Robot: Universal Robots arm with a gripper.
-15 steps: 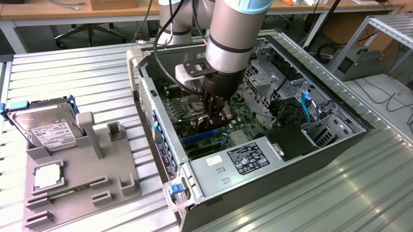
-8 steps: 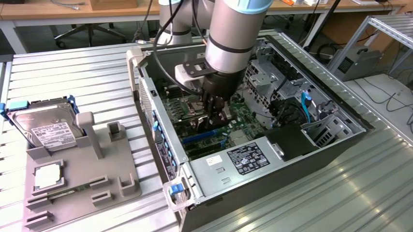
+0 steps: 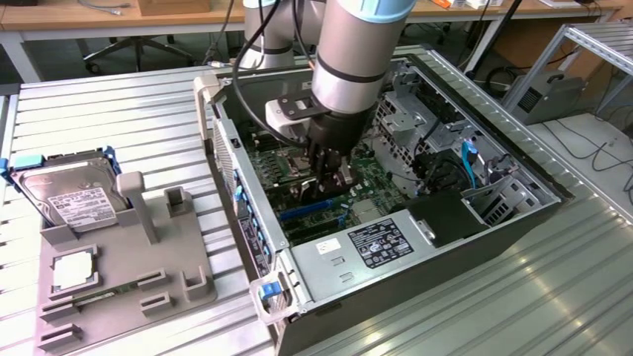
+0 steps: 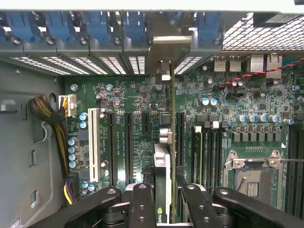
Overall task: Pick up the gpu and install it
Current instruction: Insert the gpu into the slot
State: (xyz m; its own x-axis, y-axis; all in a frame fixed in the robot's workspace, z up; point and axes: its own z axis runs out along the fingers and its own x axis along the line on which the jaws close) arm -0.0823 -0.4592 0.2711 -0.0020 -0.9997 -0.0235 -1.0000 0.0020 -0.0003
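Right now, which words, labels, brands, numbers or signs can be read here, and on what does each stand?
No word reads clearly.
Green eye-shaped logo, no letters legible: on the slim black gpu card.
White label on the silver hard drive: too small to read.
Black label on the grey metal power supply: too small to read.
White printing on the green motherboard: too small to read.

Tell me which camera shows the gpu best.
The wrist view: the gpu, held in the pincer, runs edge-on to its bracket at the rear slots, above the motherboard. In the exterior view the arm and pincer cover nearly all of it.
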